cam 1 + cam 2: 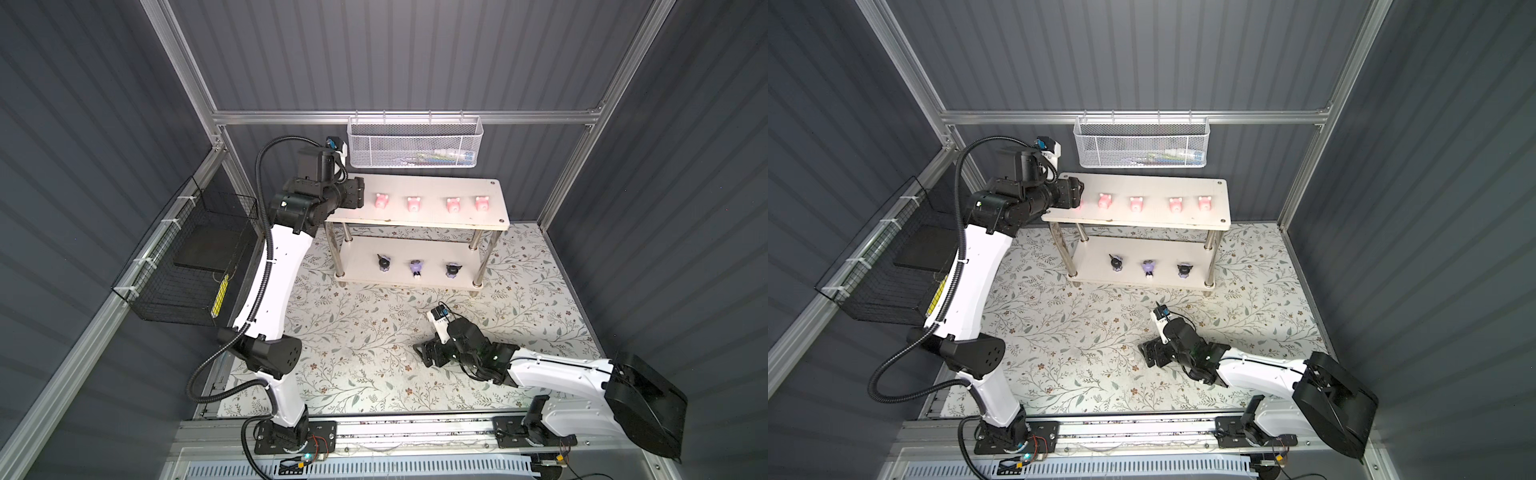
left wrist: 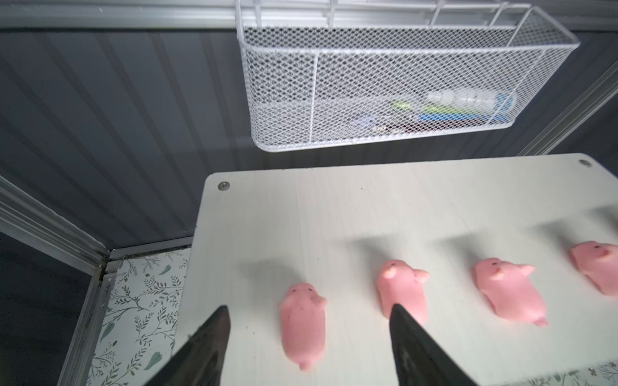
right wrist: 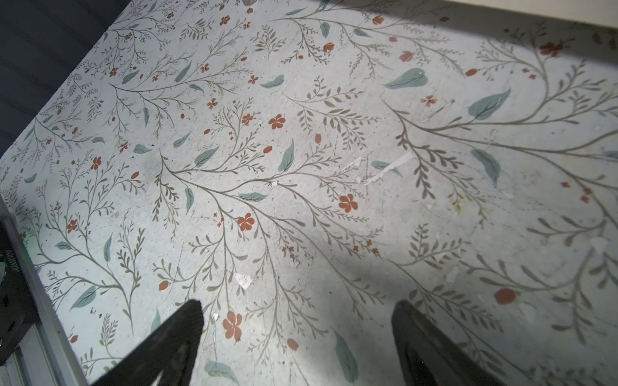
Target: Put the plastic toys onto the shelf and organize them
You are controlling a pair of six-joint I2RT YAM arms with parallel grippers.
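Nearest you, the right gripper [image 1: 424, 351] hangs low over the floral mat [image 1: 353, 332], in front of the shelf [image 1: 432, 187] and well apart from it. Its wrist view shows its fingers [image 3: 180, 334] spread wide with only the mat's printed leaves and flowers between them, so it holds nothing.

Look further in and you reach the shelf's lower tier [image 1: 361, 266]. Three purple toys [image 1: 415, 268] with black parts stand there in a row toward the front edge, spaced apart from one another.

On the upper tier you can see four pink pig toys [image 1: 414, 203] lined up along the board, none touching its neighbour. The left gripper [image 1: 356, 197] reaches in over the left end of that tier, level with the row. It covers the fifth pig [image 2: 302, 326] in a top view, though a pink sliver shows beside the jaws in the other view. The left wrist view gives you this pig clearly. It lies flat on the white board between the two dark fingers [image 2: 214, 334], which are wide apart and clear of it on both sides. That gripper grips nothing. One fingertip overlaps the next pig in the row, and you cannot tell whether they touch.

On the left wall hangs a black wire basket [image 1: 187, 266]. Farthest back, a white mesh basket [image 1: 411, 141] hangs from the rear rail above the shelf, its contents too blurred to name.
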